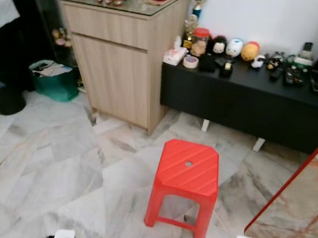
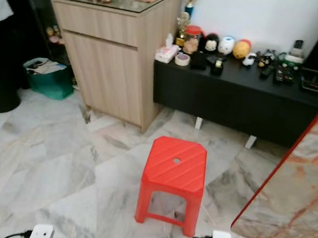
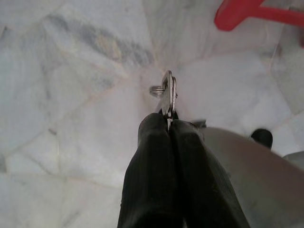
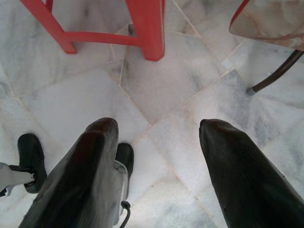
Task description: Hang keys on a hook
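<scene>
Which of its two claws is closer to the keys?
Left. The left gripper has its jaws shut on the keys; the right gripper hangs open above the floor, holding nothing.

Open marble floor point(image 1: 40, 163) fills frame's left and centre; red stool point(image 1: 186, 173) stands mid-frame, wooden cabinet point(image 1: 119, 63) and cluttered black counter point(image 1: 246, 102) block the top, marble-topped table point(image 1: 303, 208) crowds lower right.

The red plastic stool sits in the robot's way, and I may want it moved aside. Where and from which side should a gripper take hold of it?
Probably best by a rim edge of the red plastic stool, coming from above on the near side. The seat top is flat and too wide to span, but its edge overhangs open space between the legs. The open right gripper is free; the left gripper holds the metal keys.
</scene>
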Robot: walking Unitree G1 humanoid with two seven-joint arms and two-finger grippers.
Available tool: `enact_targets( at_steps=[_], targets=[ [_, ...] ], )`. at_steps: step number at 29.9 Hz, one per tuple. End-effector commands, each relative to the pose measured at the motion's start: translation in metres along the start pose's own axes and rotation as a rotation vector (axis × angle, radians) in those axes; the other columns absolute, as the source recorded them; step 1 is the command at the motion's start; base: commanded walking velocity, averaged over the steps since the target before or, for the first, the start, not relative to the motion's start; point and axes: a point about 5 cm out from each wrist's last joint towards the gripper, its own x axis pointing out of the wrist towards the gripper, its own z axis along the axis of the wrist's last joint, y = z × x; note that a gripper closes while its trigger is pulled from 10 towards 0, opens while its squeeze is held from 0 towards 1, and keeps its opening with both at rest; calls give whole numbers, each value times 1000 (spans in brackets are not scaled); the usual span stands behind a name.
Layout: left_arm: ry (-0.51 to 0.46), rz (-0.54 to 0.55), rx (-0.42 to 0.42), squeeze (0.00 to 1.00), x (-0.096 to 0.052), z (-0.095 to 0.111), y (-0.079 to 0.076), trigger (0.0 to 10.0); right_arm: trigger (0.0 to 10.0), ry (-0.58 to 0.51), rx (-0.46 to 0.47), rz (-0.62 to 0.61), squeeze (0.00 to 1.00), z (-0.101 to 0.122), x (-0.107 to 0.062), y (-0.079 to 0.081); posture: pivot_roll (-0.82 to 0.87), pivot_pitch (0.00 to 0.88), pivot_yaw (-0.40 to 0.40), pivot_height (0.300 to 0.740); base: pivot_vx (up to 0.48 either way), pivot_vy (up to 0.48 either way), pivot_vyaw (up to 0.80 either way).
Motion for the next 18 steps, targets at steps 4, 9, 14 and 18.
enact_targets(
  at_steps=[4,9,14,18],
  targets=[
    [46,13,-3,0,-4,-13,6,10000,10000,15,-3,6,0,1,1,4,-35,0,14,740,0,0,-766],
    [50,13,-9,0,-5,-17,6,10000,10000,21,-12,12,0,-1,1,3,-31,0,14,740,0,0,-731],
    [46,11,-7,0,-5,-18,6,10000,10000,24,-10,10,0,-3,0,3,-39,0,21,740,0,0,-706],
    [39,7,2,0,-4,-15,5,10000,10000,18,-7,7,0,-3,0,4,-41,0,22,740,0,0,-464]
  ],
)
